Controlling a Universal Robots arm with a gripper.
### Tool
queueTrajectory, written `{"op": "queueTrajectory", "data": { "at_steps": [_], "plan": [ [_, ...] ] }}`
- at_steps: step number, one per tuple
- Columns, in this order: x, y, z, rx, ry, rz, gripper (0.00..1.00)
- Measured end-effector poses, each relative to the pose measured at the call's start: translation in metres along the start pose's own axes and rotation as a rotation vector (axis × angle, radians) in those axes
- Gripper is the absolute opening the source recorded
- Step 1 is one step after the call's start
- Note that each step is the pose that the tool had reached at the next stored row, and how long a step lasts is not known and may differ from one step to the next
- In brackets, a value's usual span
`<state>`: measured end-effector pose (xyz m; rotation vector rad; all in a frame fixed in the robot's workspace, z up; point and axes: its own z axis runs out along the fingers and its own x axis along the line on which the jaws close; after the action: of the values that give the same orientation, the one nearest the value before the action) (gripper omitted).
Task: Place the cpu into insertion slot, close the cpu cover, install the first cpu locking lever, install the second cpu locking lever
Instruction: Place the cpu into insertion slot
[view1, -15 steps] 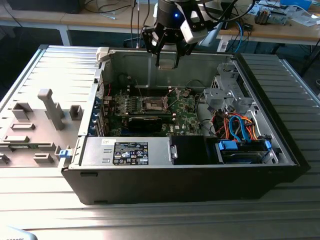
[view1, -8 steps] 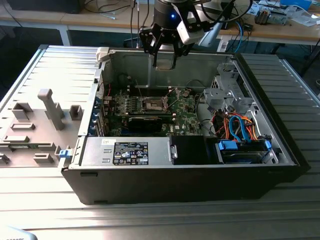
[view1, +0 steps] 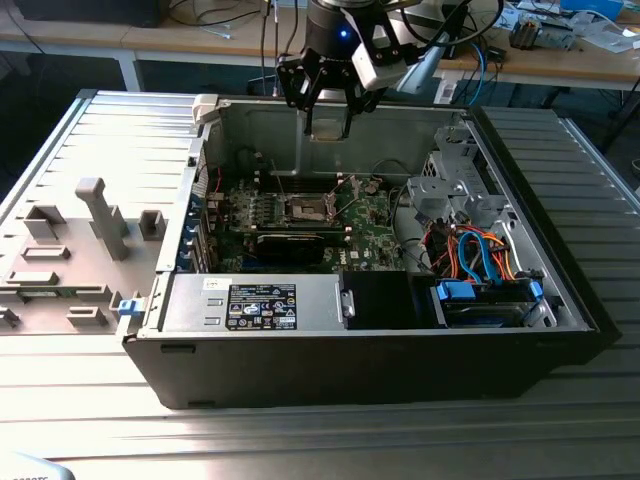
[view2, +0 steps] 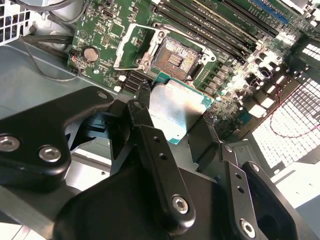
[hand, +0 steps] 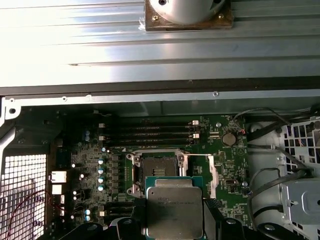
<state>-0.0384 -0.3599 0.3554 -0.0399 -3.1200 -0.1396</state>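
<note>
Pincer (view2: 175, 116) clamping cpu (view2: 178, 111) by edges, hovering near open insertion slot (view2: 175, 57). Judging: keeping it level and squaring corners to slot matters most.

Black hand (view2: 175, 120), silver screws (view2: 50, 153), blue light (view1: 343, 33)

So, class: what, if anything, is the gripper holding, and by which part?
The gripper holds the cpu by two opposite edges, one finger against each side. The cpu is not yet in the slot.
</note>
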Motion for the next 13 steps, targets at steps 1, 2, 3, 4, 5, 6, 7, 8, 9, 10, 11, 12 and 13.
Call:
{"op": "queueTrajectory", "data": {
  "at_steps": [1, 2, 3, 4, 5, 6, 7, 8, 9, 10, 11, 12, 13],
  "plan": [
    [0.0, 0.0, 0.0001, 0.0, 0.0, 0.0, 0.54],
    [0.0001, 0.0, 0.0002, 0.0, 0.0, 0.0, 0.54],
    [0.0001, 0.0, 0.0004, 0.0, 0.0, 0.0, 0.54],
    [0.0001, 0.0, 0.0006, -0.0001, 0.0, 0.0, 0.54],
    [0.0001, -0.0001, 0.0007, -0.0001, 0.0, 0.0, 0.54],
    [0.0002, -0.0001, 0.0009, -0.0001, 0.0, 0.0, 0.54],
    [0.0002, -0.0001, 0.001, -0.0001, 0.0, 0.0, 0.54],
    [0.0002, -0.0001, 0.0011, 0.0, 0.0, 0.0, 0.54],
    [0.0003, -0.0001, 0.0014, 0.0, 0.0, 0.0, 0.54],
    [0.0003, -0.0001, 0.0015, -0.0001, 0.0, 0.0, 0.54],
    [0.0003, -0.0001, 0.0017, -0.0001, 0.0, 0.0, 0.54],
    [0.0004, -0.0002, 0.002, -0.0001, 0.0, 0.0, 0.54],
    [0.0004, -0.0002, 0.0022, -0.0001, 0.0, 0.0, 0.54]
  ]
}}
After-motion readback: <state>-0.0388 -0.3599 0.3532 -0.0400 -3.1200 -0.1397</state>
